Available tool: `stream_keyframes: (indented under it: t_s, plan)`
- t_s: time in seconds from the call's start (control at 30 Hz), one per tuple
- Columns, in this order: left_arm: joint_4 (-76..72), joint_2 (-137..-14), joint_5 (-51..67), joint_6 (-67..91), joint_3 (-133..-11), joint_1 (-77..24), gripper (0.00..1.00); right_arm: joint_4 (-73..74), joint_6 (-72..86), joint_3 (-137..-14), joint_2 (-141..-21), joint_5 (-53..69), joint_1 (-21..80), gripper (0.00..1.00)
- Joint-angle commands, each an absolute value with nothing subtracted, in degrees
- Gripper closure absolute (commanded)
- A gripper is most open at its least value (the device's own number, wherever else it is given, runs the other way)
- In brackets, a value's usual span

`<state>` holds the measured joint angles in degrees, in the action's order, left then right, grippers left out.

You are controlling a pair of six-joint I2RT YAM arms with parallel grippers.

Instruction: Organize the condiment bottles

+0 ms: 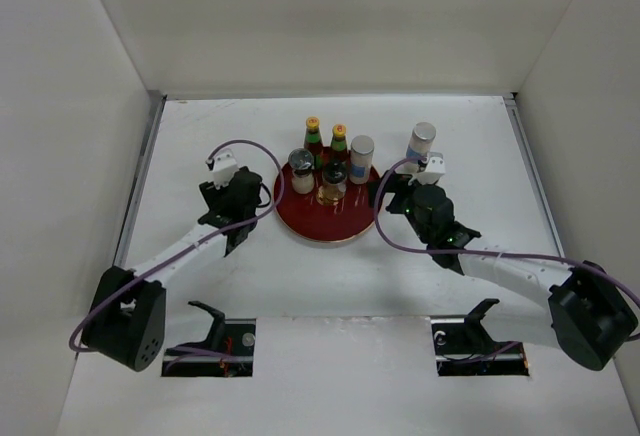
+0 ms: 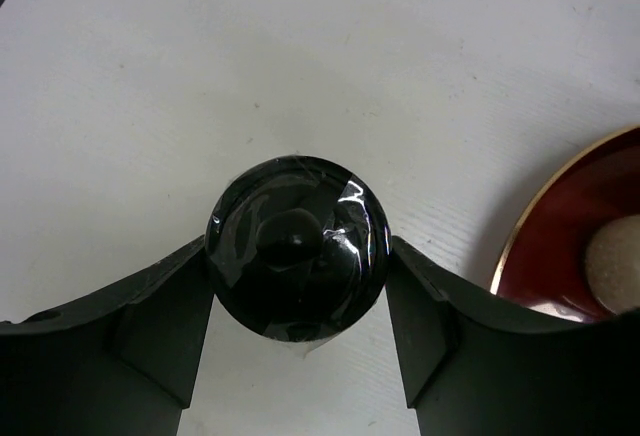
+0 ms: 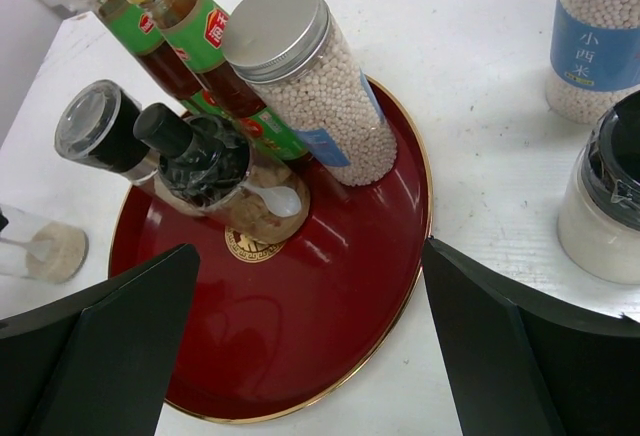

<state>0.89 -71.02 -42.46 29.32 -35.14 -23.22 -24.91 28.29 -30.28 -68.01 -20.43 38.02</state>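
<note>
Tray [image 3: 330, 356] near half bare, open from front; back half crowded by bottles [image 3: 200, 46]. Shaker [image 3: 600, 36], white-filled jar [image 3: 600, 216] block its right. Dark-lidded jar [image 2: 297, 241] fills left gripper [image 2: 297, 256].

in the lower middle of the frame the left gripper [image 2: 297, 247] had its two dark fingers [image 2: 150, 316] set against either side of a dark-lidded jar [image 2: 297, 256], seen from straight above, its glossy black lid catching the light. bare white table [image 2: 200, 76] filled the upper frame. at the right edge curved a red tray [image 2: 585, 196] with a gold rim, and a pale round thing [image 2: 612, 261] sat inside it.
</note>
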Motion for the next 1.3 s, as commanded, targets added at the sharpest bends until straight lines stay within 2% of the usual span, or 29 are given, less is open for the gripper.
stream_keyframes:
  t_s: [0.0, 0.17, 0.33, 0.5, 0.73, 0.9, 1.03, 1.17, 1.27]
  plan:
    - [-2.2, -62.7, -47.3, 27.5, -35.2, -26.6, 0.48, -28.2, 28.1, -32.6, -68.2, -19.7, 38.7, 0.00]
    - [3.0, -54.7, -46.8, 27.4, -39.5, -35.5, 0.52, -28.3, 27.9, -33.0, -68.9, -19.6, 38.9, 0.00]
    - [1.2, -61.8, -44.3, 30.2, -43.2, -44.2, 0.51, -28.6, 28.0, -32.7, -68.8, -19.6, 38.9, 0.00]
    - [-7.4, -71.1, -41.5, 28.6, -44.3, -45.0, 0.50, -28.7, 27.6, -31.8, -66.1, -20.5, 38.9, 0.00]
    - [-11.0, -78.5, -37.4, 28.8, -43.9, -43.6, 0.49, -29.6, 26.4, -30.2, -61.5, -22.7, 38.9, 0.00]
    - [-13.9, -81.0, -37.3, 29.0, -42.0, -43.4, 0.36, -29.7, 25.2, -29.2, -59.0, -26.0, 38.6, 0.02]
    - [-15.9, -80.6, -36.5, 28.5, -41.1, -43.3, 0.24, -26.9, 24.0, -29.8, -60.3, -33.1, 37.4, 0.04]
    - [-20.1, -76.3, -36.5, 28.6, -37.8, -43.2, 0.12, -22.5, 22.6, -31.5, -60.6, -40.2, 35.6, 0.00]
    - [-27.9, -70.6, -36.8, 28.7, -32.1, -43.0, 0.08, -19.3, 20.7, -33.7, -62.3, -44.6, 33.7, 0.00]
